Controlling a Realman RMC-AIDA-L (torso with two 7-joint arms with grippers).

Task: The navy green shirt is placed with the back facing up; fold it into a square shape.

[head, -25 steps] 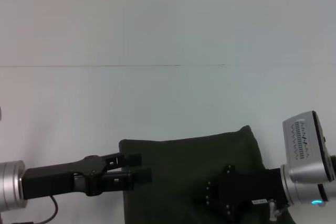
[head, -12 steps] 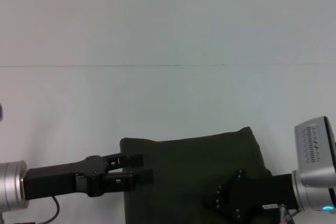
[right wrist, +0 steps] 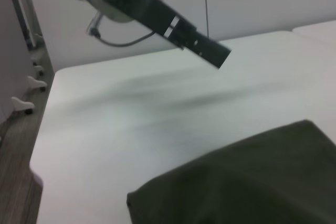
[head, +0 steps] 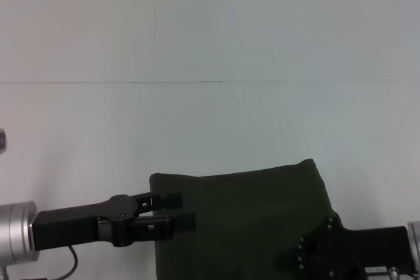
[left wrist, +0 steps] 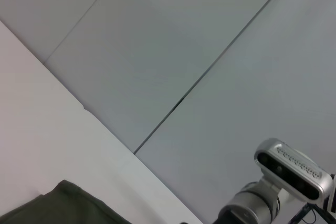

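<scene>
Here the navy green shirt [head: 243,218] is lying folded into a compact, roughly rectangular dark block on the white bench [head: 210,122], at the near edge of the head view and a little right of centre. Its far edge is running almost straight, rising slightly toward a rounded far-right corner. No lettering is showing on the upper face.

The left claw [head: 178,210] is reaching in from the left, level with the bench, and its two black fingers [head: 172,198] are overlapping the shirt's left edge near the far-left corner. The fingers are sitting fully open with a wide gap between them; no cloth is pinched in that gap. In the right wrist view the same claw [right wrist: 218,59] is showing up above the bench, beyond the shirt [right wrist: 247,182].

The right claw [head: 308,260] is coming in from the lower right, and its black body is covering the shirt's near-right part. Its fingers are not showing in any view; I cannot tell whether they are open or closed, or what, if anything, they are gripping.

In the left wrist view only a corner of the shirt [left wrist: 58,205] is visible.
</scene>
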